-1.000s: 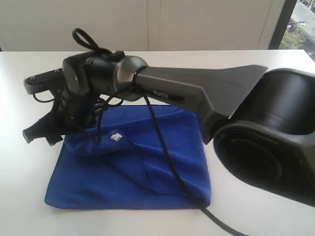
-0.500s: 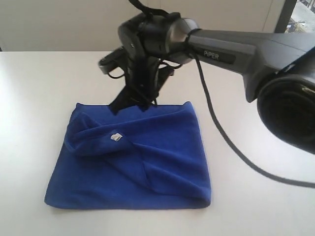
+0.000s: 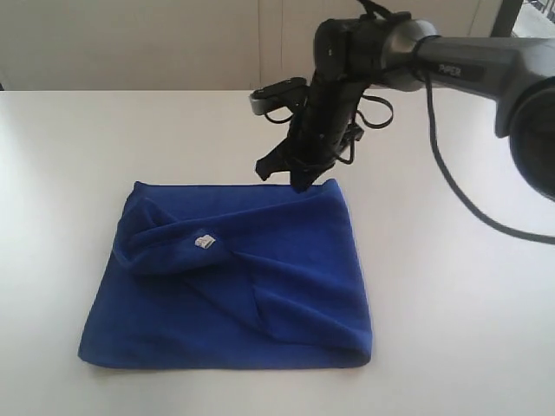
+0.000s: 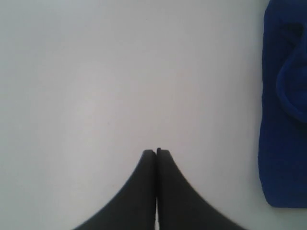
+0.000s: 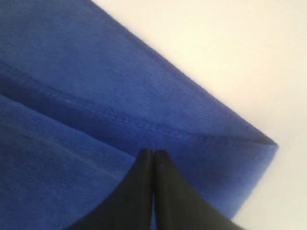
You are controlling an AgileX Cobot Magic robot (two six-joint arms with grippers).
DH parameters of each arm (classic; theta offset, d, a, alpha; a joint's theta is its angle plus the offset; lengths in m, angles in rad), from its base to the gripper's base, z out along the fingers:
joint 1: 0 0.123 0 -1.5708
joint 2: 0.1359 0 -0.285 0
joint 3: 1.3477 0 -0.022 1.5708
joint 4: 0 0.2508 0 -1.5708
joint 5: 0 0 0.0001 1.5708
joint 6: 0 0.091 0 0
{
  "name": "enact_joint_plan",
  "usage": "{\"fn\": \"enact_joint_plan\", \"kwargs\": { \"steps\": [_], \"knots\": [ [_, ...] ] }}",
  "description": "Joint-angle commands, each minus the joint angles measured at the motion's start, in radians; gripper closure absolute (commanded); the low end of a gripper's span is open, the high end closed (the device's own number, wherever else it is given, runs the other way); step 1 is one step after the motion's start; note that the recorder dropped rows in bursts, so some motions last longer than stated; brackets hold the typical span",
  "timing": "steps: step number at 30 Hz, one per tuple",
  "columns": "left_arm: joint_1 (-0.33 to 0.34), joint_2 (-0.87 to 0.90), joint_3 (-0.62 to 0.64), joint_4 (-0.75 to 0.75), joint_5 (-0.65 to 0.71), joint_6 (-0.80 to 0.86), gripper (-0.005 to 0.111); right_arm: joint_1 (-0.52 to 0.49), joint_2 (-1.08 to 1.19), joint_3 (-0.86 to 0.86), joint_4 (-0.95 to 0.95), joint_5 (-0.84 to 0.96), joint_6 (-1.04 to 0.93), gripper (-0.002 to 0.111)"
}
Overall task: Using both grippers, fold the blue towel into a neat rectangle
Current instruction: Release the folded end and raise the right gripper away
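Towel, place: the blue towel [image 3: 234,277] lies flat on the white table [image 3: 69,156], left of centre and toward the near edge.
Towel, shape: folded into a rough rectangle, wider along the near edge than the far one; not yet tidy.
Towel, surface: deep royal-blue terry, matte, with a soft nap.
Towel, folds: a loose rolled flap sits at the far left corner; from it a diagonal crease runs down toward the near right. The near right corner is rounded and slightly puffed.
Label: a small white label [image 3: 205,242] shows on the top layer, just right of the rolled flap.
Towel, edges: the near edge is fairly straight; the far edge is a doubled fold with a stitched hem line, seen in the right wrist view.
Right hand: the right hand [image 5: 153,152] is closed, fingers pressed together with no cloth between them. It hangs over the far edge of the towel, near the far right corner; contact with the cloth cannot be told.
Right arm: the right arm [image 3: 468,65] reaches in from the right, with a black cable [image 3: 451,182] hanging in a loop below it.
Left hand: the left hand [image 4: 156,151] is closed and empty, over bare table, with the towel off to one side.
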Motion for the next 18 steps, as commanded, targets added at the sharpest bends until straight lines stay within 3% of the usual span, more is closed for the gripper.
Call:
{"fn": "enact_joint_plan", "kwargs": {
  "steps": [1,9,13,18],
  "knots": [
    [0.003,-0.011,-0.005,-0.006,0.008,0.001,0.107,-0.057,-0.022,0.043,0.018,-0.025,-0.065,0.108],
    [0.003,-0.011,-0.005,0.003,-0.107,0.043,0.107,-0.074,-0.008,0.099,0.08,-0.141,-0.252,0.108],
    [0.003,-0.011,-0.005,-0.007,-0.159,0.043,0.107,-0.074,0.039,0.103,0.071,-0.143,-0.255,0.108],
    [0.003,-0.014,-0.005,-0.058,-0.095,0.041,0.107,-0.077,0.07,0.103,-0.087,-0.139,-0.024,0.108]
  ]
}}
